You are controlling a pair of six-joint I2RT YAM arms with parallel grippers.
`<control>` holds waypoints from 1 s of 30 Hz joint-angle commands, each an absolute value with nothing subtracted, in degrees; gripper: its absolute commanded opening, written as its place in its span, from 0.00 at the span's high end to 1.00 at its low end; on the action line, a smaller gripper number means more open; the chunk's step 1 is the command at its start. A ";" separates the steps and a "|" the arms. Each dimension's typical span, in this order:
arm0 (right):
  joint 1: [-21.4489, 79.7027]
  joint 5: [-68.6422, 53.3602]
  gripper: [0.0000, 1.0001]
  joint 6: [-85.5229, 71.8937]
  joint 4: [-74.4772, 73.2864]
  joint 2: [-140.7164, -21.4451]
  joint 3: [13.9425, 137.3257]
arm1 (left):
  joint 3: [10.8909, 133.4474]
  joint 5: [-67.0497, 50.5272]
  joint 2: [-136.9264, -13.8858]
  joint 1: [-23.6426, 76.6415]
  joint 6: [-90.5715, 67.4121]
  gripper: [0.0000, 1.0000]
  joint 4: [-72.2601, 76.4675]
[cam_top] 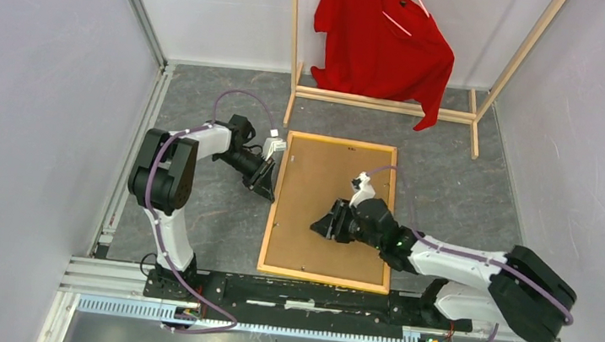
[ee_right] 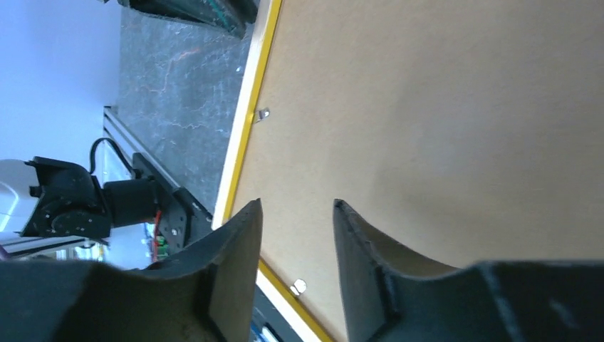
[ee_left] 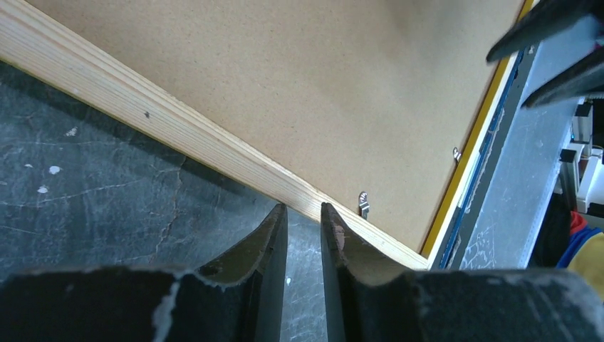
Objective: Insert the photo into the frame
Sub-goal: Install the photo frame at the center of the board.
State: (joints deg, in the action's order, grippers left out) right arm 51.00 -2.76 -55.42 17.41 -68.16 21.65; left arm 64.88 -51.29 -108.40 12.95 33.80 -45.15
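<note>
My left gripper (ee_left: 303, 214), barely parted and empty, is at the frame (ee_left: 142, 114)'s left rail; my right gripper (ee_right: 295, 206) hangs half-open, empty, over the backing board (ee_right: 427, 107); I think a missed pinch could shove the frame

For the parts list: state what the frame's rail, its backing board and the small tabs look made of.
The frame rail: pale bare-looking wood, straight grain lines visible. The backing board: matte brown fibreboard, probably, finely speckled without grain. The tabs: likely metal, small and shiny grey.
</note>
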 commanded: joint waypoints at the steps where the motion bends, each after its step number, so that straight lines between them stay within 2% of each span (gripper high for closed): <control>1: 55.69 2.33 0.57 -59.93 26.17 -74.50 25.73 | 66.18 -52.02 -109.97 13.07 30.52 0.70 -42.98; 8: 59.64 1.28 0.65 -60.29 31.49 -87.00 32.35 | 65.28 -50.00 -110.28 13.10 29.43 0.72 -41.54; 10: 60.64 1.20 0.71 -59.90 31.90 -89.50 34.58 | 65.13 -49.76 -110.39 13.10 29.36 0.73 -41.40; 13: 61.67 0.89 0.86 -59.83 31.33 -92.68 37.49 | 64.96 -49.74 -110.48 13.10 29.63 0.73 -41.40; 15: 62.09 0.79 0.91 -59.85 31.37 -94.29 38.45 | 64.79 -49.69 -110.48 13.10 29.83 0.73 -41.40; 30: 63.37 3.19 0.97 -59.76 28.94 -98.56 39.73 | 64.19 -48.83 -110.05 13.10 30.32 0.73 -41.40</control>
